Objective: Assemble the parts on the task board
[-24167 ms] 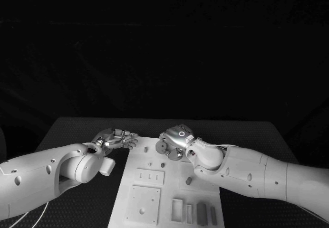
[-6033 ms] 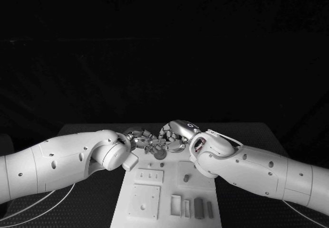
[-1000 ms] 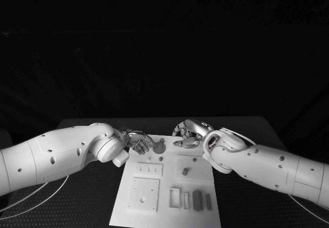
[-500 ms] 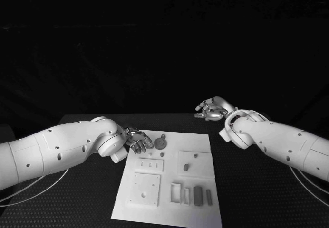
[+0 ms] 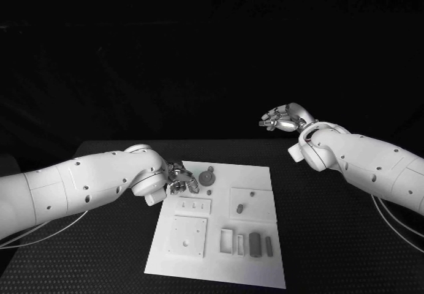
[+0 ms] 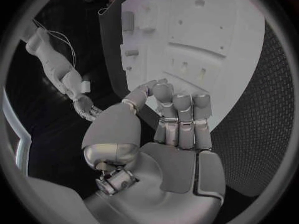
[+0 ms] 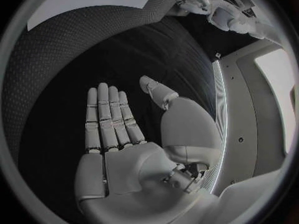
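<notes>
Right hand [image 5: 283, 117] has lifted off to 2 o'clock, released and empty. Left hand [image 5: 181, 179], fingers likely closed on a part, stays at the task board [image 5: 256, 269] by the round part [image 5: 207, 177], likely seated.

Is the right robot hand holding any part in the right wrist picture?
No, the right robot hand is open, its fingers stretched out straight with nothing in them.

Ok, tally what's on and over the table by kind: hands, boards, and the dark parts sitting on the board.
Hands: 2, left hand and right hand
Task board: 1
Dark parts on it: 7, round part, 4 small pegs, wide bar, narrow bar
Total: 10
</notes>
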You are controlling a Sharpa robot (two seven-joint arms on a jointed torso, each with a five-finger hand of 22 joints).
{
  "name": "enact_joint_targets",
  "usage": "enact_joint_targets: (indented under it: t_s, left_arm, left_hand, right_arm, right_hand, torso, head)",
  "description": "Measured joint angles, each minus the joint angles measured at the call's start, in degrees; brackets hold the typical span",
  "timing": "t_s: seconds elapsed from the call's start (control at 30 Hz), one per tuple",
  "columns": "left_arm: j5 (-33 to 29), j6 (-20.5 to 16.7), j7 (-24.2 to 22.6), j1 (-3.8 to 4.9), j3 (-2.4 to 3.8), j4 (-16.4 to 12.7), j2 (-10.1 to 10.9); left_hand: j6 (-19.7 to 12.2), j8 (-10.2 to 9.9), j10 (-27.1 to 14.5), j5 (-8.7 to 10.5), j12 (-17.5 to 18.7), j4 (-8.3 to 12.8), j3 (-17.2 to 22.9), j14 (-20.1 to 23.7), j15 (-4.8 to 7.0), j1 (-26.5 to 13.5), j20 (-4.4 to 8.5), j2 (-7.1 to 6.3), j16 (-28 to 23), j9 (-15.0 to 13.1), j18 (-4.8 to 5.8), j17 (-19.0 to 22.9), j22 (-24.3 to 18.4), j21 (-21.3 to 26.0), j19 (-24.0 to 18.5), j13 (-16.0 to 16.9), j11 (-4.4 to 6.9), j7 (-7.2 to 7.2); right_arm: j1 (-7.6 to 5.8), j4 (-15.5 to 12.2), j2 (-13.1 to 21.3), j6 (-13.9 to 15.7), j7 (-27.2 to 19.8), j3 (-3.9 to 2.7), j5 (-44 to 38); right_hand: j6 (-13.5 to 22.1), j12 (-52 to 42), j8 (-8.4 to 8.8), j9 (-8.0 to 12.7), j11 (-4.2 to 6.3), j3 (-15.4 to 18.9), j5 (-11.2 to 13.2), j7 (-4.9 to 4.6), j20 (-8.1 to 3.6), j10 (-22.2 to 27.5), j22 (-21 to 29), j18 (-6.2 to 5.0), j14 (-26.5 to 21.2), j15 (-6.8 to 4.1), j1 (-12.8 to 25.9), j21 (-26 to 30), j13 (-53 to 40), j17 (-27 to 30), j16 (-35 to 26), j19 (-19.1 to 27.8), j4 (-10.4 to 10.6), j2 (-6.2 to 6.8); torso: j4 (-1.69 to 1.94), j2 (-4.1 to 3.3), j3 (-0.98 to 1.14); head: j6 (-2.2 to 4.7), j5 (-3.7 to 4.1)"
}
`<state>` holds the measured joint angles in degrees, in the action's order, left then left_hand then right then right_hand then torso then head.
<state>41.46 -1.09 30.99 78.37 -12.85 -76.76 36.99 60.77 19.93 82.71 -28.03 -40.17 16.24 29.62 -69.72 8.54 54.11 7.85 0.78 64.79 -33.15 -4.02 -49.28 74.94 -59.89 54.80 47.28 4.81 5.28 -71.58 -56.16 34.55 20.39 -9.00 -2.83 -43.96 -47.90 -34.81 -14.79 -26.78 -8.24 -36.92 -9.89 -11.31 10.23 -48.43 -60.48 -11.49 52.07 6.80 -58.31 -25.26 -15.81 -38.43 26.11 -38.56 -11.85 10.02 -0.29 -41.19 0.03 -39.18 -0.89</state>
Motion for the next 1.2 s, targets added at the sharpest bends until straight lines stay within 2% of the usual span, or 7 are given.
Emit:
enact_joint_targets:
  t_s: [0.1, 0.17, 0.4, 0.47, 0.7, 1.2]
  left_arm:
    - [1.3, 0.3, 0.5, 0.04, -0.69, 0.1, -0.8]
    - [2.2, 0.5, 0.9, 0.03, -0.86, 0.3, -1.3]
    - [4.1, 1.2, 1.6, 0.03, -0.87, 1.0, -2.2]
    - [4.5, 1.5, 1.8, 0.02, -0.86, 1.3, -2.4]
    - [5.6, 2.2, 2.2, -0.11, -0.85, 2.3, -3.1]
    - [6.7, 3.4, 2.5, -1.72, -0.85, 2.9, -3.4]
  left_hand:
    - [0.1, 0.0, 0.0, 0.0, -0.5, -0.1, 0.2, 0.0, 0.01, -0.3, 0.0, 0.28, 0.5, 0.0, 0.0, 0.3, 0.0, -0.4, 0.0, 0.3, 0.0, 0.05]
    - [0.1, -0.2, -0.1, 0.01, -1.1, -0.1, 0.2, 0.0, 0.01, -0.6, 0.0, 0.61, 0.9, 0.0, 0.0, 0.6, 0.0, -0.6, 0.0, 0.5, 0.1, 0.05]
    - [0.1, -0.2, -0.3, -0.33, -2.2, -0.1, 0.2, 0.1, 0.23, -1.5, 0.02, 0.82, 2.1, 0.0, 0.01, 1.2, 0.0, -1.3, 0.4, 1.0, 0.23, 0.05]
    - [0.1, -0.2, -0.3, -0.33, -2.3, -0.1, 0.2, 0.1, 0.24, -1.9, 0.02, 0.83, 2.3, 0.0, 0.01, 1.3, 0.0, -1.3, 0.4, 1.1, 0.22, 0.05]
    - [0.1, -0.1, -0.3, -0.33, -3.1, -0.2, 0.2, 0.2, 0.38, -2.9, 0.22, 1.19, 3.2, 0.0, 0.0, 1.6, 0.0, -2.0, 0.6, 1.4, 0.58, 0.01]
    - [0.1, 0.0, -0.4, -0.58, -4.4, -0.1, 0.6, 0.2, 0.57, -4.2, 0.22, 1.74, 4.9, -0.1, 0.01, 2.3, 0.0, -3.1, 0.6, 1.7, 0.87, -0.03]
  right_arm:
    - [-0.19, -0.2, 0.0, -0.3, -0.5, 0.0, 0.6]
    - [-0.37, -0.5, 0.1, -0.5, -0.8, -0.01, 1.0]
    - [-0.73, -1.0, 0.1, -0.9, -1.5, -0.09, 1.6]
    - [-0.79, -1.0, 0.1, -1.1, -1.6, -0.11, 1.8]
    - [-0.86, -1.4, -0.1, -2.1, -2.1, -0.15, 2.8]
    - [-0.86, -1.9, -0.2, -2.8, -2.3, -0.14, 3.4]
  right_hand:
    - [0.0, 0.7, 0.0, 0.2, 0.06, 0.3, 0.0, 0.0, 0.2, -0.1, 0.2, 0.0, 0.0, 0.0, 0.0, 0.3, 1.5, 0.6, -0.6, 0.2, -0.1, 0.0]
    - [0.0, 1.1, 0.0, 0.4, -0.15, 0.3, -0.3, 0.0, 0.4, -0.3, 0.3, -0.01, -0.1, 0.09, 0.0, 0.6, 2.3, 0.8, -1.1, 0.4, 0.0, 0.0]
    - [0.3, 2.7, -0.06, 0.9, -0.17, 0.6, -0.4, -0.07, 1.19, -0.3, 0.7, -0.01, -1.2, 1.22, -0.3, 2.3, 4.8, 2.0, -2.8, 1.9, 0.0, -0.28]
    - [0.4, 4.0, -0.29, 1.1, -0.79, 0.6, -0.8, 0.02, 1.49, -0.1, 1.2, 0.0, -2.2, 1.72, -0.5, 3.5, 6.1, 2.9, -3.8, 3.2, 0.0, -0.07]
    - [1.1, 8.6, -0.29, 1.6, -1.5, 0.8, -1.0, 0.34, 2.14, -0.6, 2.2, -0.01, -3.9, 2.61, -1.1, 6.3, 9.8, 6.1, -6.3, 5.0, -0.2, -0.6]
    - [1.4, 10.9, -0.5, 1.8, -1.79, 1.1, -1.0, 0.26, 2.34, -1.8, 2.3, -0.01, -3.9, 2.63, -1.1, 7.0, 11.6, 7.7, -7.1, 5.2, -0.2, -0.6]
  torso:
    - [-0.02, 0.01, -0.03]
    - [-0.02, 0.02, -0.08]
    - [-0.06, 0.04, -0.19]
    - [-0.05, 0.04, -0.22]
    - [0.02, 0.05, -0.22]
    - [0.02, 0.1, -0.24]
  head:
    - [-0.31, 0.01]
    - [-0.58, -0.01]
    - [-1.29, 0.01]
    - [-1.41, 0.03]
    - [-1.86, 0.07]
    - [-2.41, 0.01]
